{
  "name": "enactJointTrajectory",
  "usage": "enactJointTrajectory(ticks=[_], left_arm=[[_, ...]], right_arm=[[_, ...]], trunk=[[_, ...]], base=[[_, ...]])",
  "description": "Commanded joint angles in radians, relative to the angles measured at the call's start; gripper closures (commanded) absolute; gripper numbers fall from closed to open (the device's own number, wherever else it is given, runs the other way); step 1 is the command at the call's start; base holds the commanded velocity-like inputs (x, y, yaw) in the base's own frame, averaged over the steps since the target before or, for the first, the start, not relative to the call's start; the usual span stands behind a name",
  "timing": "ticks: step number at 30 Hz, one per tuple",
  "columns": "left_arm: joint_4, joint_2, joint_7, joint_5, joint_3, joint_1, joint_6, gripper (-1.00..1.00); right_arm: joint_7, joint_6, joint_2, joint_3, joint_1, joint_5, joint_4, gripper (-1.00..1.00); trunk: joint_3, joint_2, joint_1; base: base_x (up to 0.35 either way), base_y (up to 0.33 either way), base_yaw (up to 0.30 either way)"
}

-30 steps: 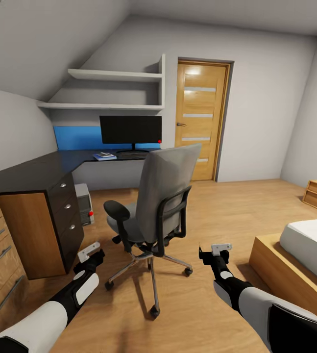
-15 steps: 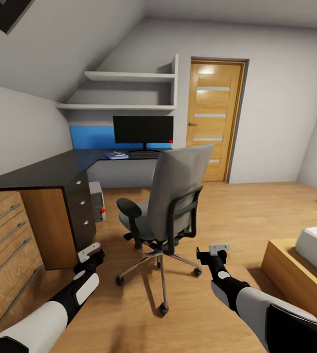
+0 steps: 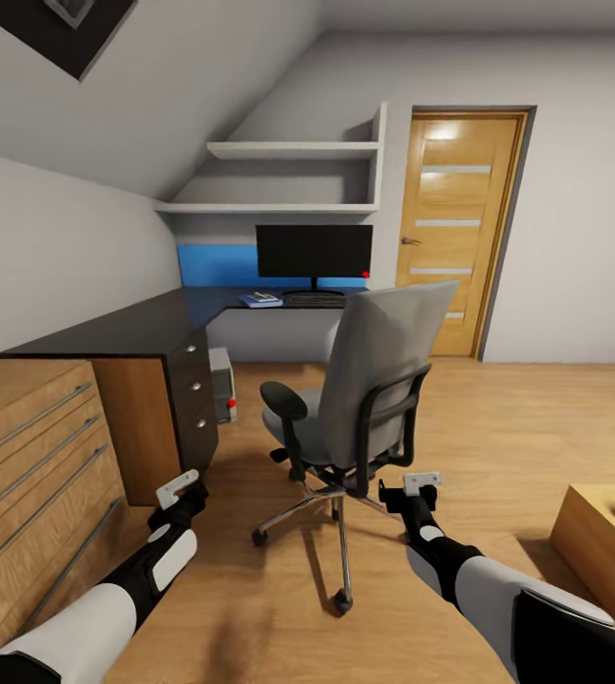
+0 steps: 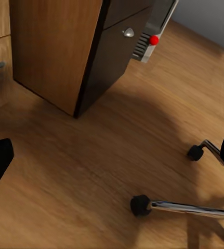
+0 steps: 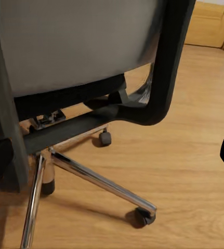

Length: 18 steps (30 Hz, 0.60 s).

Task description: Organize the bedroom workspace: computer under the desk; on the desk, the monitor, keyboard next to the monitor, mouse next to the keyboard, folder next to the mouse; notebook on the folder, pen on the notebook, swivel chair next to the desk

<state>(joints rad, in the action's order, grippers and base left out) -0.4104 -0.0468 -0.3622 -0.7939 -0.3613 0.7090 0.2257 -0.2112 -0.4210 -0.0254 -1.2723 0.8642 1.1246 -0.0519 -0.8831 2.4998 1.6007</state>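
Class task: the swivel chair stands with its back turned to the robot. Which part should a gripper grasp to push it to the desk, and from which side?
Probably the top edge of the swivel chair: the grey backrest faces the robot, upright and unobstructed, so the right gripper could reach forward from behind. The casters should let it roll toward the desk.

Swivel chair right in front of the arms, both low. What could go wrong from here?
1. The swivel chair stands between the robot and the desk; driving on could knock it rolling on its casters.
2. The right gripper sits close to the chair's chrome base, so a reach could snag a leg.
3. The left gripper is near the desk's drawer unit and could clip it while turning.
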Motion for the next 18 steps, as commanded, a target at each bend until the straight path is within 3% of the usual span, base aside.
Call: enactJointTrajectory(ticks=[1, 18], left_arm=[[-0.001, 0.000, -0.006, -0.009, -0.008, 0.001, 0.004, -1.00], [-0.001, 0.002, -0.006, -0.008, -0.008, 0.001, 0.004, -1.00]], right_arm=[[-0.007, -0.001, 0.000, -0.009, 0.001, 0.004, -0.001, -1.00], [-0.007, -0.001, -0.001, -0.009, 0.000, 0.004, -0.001, -1.00]], trunk=[[-0.001, 0.000, 0.000], [-0.001, 0.000, 0.000]], base=[[0.000, 0.000, 0.256], [0.000, 0.000, 0.231]])
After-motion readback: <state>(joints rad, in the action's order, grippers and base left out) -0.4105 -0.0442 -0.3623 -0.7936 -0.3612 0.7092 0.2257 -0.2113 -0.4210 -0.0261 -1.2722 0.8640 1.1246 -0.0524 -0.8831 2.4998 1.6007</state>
